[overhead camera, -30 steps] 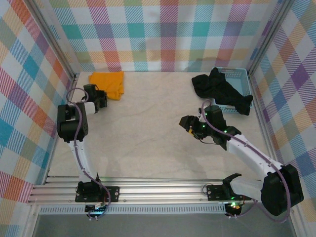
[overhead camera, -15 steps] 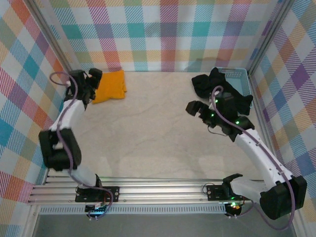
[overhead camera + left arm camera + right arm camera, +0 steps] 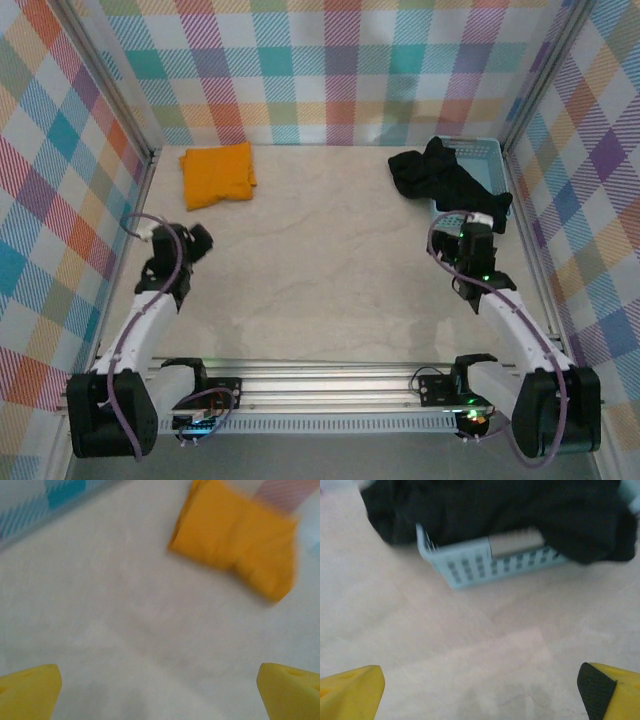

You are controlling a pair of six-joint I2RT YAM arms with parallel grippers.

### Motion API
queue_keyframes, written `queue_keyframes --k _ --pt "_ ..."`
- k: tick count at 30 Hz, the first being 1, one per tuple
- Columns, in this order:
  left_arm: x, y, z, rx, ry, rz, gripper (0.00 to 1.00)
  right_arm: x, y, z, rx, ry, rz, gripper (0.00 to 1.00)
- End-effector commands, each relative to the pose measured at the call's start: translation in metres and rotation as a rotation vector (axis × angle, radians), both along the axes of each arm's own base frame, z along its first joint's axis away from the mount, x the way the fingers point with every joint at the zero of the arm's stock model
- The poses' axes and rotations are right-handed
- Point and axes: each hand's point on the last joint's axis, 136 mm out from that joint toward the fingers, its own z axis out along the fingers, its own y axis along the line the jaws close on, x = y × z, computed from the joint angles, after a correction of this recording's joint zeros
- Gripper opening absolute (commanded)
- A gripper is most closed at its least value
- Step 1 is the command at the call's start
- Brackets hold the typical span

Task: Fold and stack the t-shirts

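Left tool (image 3: 159, 686) backed off, wide, empty; folded orange shirt (image 3: 235, 540) left ahead on table (image 3: 100, 605). Right tool (image 3: 480, 686) swung round, wide; black shirts (image 3: 520, 515) ahead, over basket (image 3: 485, 567). Likely next.

arms (image 3: 148, 322): white links, black joints | cables (image 3: 431, 238): purple | fingers (image 3: 30, 692): yellow

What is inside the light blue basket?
A heap of black t-shirts lies across part of the light blue basket and hangs over its rim. Part of its floor, and anything under them, is covered.
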Motion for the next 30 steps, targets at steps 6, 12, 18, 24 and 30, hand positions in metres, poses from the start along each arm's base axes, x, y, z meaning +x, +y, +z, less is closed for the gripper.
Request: queue_keyframes --k 6,12,18,24,30 --pt "0.035 -0.004 -0.003 0.167 -0.152 -0.095 1.00 0.033 0.004 0.001 0.005 -0.230 0.093 1.00" --pt "0.064 -0.011 -0.023 0.224 -0.178 -0.169 1.00 0.051 0.014 -0.004 0.004 -0.292 0.203 1.00" --pt "0.057 -0.034 -0.026 0.289 -0.261 -0.259 1.00 0.056 0.014 -0.003 -0.021 -0.345 0.265 1.00" --pt "0.075 -0.042 -0.042 0.310 -0.184 -0.298 1.00 0.063 0.017 -0.025 -0.023 -0.360 0.287 1.00" --pt "0.077 -0.043 -0.044 0.309 -0.160 -0.302 1.00 0.077 0.015 -0.032 -0.030 -0.271 0.266 1.00"
